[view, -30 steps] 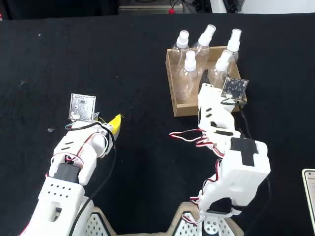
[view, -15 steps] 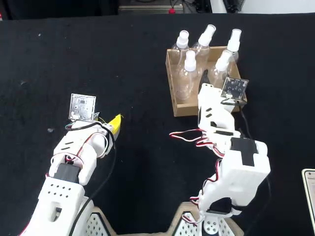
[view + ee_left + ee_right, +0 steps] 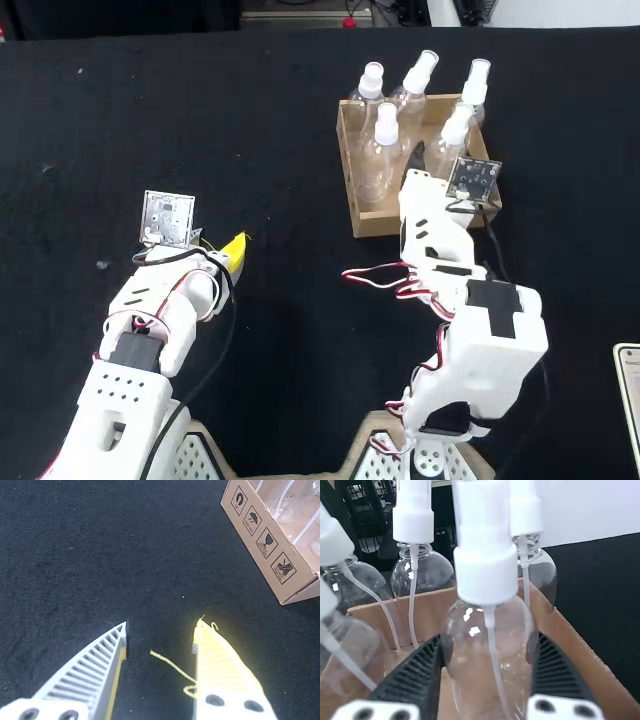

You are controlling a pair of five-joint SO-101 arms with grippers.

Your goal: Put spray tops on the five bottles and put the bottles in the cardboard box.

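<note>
The cardboard box [image 3: 398, 216] stands right of the table's centre, and several clear bottles with white spray tops stand upright in it. My right gripper [image 3: 437, 160] is at the box's near right corner. In the right wrist view its black fingers [image 3: 415, 675] are opening on both sides of a capped bottle [image 3: 487, 650], the near right one [image 3: 452, 128] in the high view. Other capped bottles [image 3: 415, 575] stand behind it. My left gripper [image 3: 162, 624] hovers open over bare black table at the left, with only a loose yellow thread between its yellow and white fingers [image 3: 235, 250].
The box's printed side [image 3: 270, 545] lies ahead of the left gripper across open black tabletop. A flat white object [image 3: 628, 400] sits at the table's right edge. Loose red and white cables [image 3: 385, 275] hang beside the right arm.
The right arm's wrist has shifted very slightly to the left at the box. The left arm has not moved.
</note>
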